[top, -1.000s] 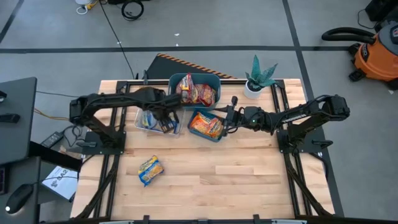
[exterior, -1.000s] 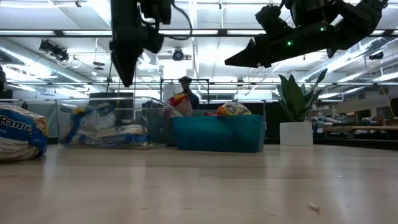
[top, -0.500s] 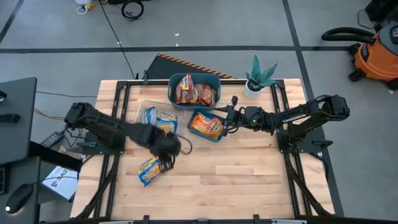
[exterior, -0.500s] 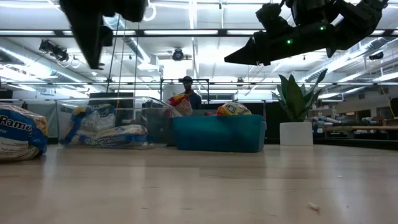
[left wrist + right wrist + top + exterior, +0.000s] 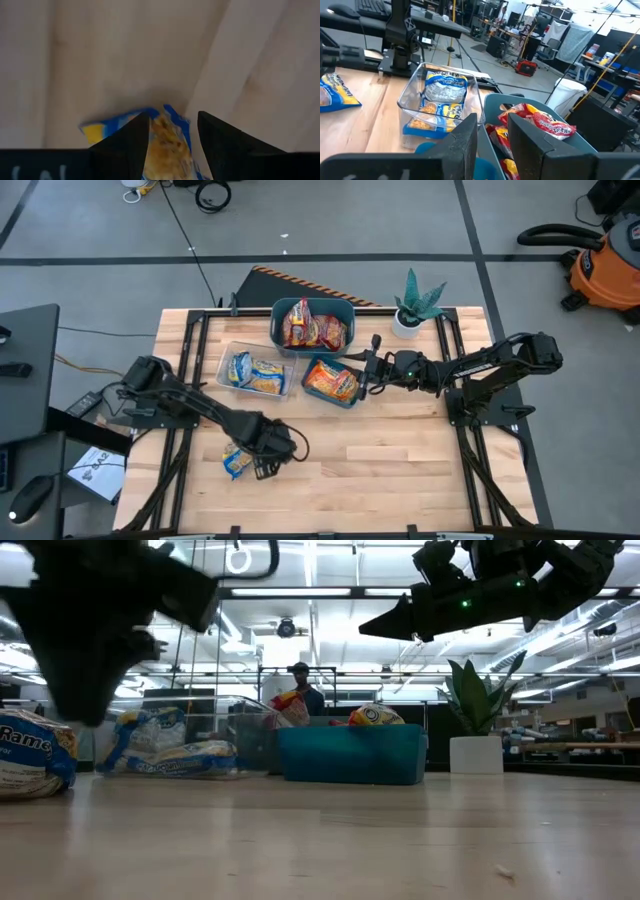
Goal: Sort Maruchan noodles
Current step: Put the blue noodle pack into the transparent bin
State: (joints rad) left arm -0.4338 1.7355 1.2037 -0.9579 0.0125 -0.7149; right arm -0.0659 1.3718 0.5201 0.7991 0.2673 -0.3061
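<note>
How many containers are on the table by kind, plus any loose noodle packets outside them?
teal bins: 2
clear plastic tray: 1
loose blue-and-yellow Maruchan packet: 1
Total: 4

We look level across the wooden worktop (image 5: 330,840). A blue-and-yellow noodle packet (image 5: 35,752) lies at the near left edge, beneath our blurred left arm. Farther back, a clear tray (image 5: 170,745) holds packets beside a teal bin (image 5: 350,755); a potted plant (image 5: 478,730) stands right.
</note>
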